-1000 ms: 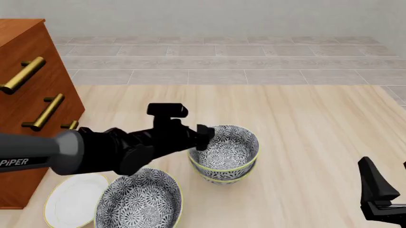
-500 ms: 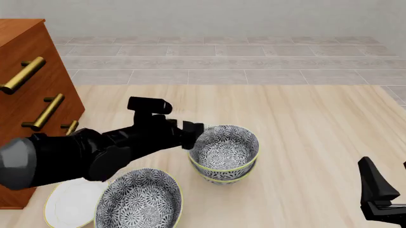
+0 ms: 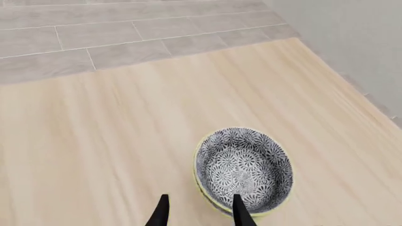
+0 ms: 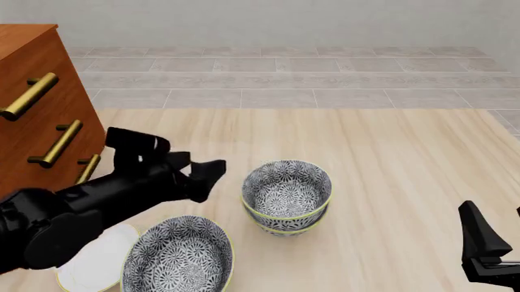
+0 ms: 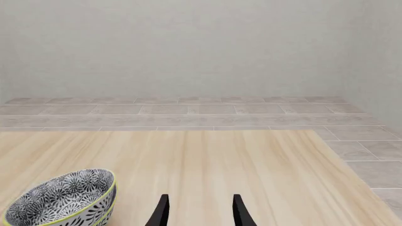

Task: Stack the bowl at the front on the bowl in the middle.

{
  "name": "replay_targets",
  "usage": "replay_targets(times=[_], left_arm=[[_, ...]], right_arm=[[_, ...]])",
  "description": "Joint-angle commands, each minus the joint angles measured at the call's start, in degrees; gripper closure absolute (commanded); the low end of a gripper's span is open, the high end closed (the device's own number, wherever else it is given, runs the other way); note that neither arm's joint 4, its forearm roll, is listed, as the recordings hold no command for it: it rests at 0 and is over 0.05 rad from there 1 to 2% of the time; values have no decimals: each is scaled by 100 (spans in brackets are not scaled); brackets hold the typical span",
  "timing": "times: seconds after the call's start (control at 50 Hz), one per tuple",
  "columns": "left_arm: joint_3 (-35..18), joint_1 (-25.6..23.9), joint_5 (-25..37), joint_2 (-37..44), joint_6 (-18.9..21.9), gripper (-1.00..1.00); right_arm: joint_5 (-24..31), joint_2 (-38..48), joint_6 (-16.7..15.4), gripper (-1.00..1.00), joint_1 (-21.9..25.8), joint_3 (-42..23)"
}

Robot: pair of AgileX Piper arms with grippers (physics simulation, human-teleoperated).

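The bowl at the front (image 4: 179, 257) stands alone near the table's front left, floral inside, with a yellow-green rim. The bowl in the middle (image 4: 289, 224) shows only its rim and wall, because a third matching bowl (image 4: 286, 187) is nested in it. My left gripper (image 4: 209, 179) hangs open and empty, left of that stack and behind the front bowl. The left wrist view has the stack (image 3: 244, 168) just beyond the open left gripper (image 3: 199, 214). My right gripper (image 4: 495, 230) stands open at the front right. It (image 5: 199, 214) holds nothing in its wrist view, where the stack (image 5: 63, 200) shows off to one side.
A wooden drawer cabinet (image 4: 41, 109) with brass handles stands at the left edge. A flat white plate (image 4: 87, 261) lies at the front left beside the front bowl, partly under my left arm. Grey floor tiles lie beyond the table's far edge.
My left gripper has drawn back leftward from the rim of the stacked bowls, which stay in place. The right arm and the front bowl have not moved.
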Motion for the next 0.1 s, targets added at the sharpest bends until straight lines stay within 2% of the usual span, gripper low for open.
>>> replay_targets(times=[0.02,0.1], left_arm=[[612,220,90,-1016,252,-100],[761,226,185,-1279,238,-100]], right_arm=[[-1,1,0,-100,0,0],[-1,1,-1,-100,0,0]])
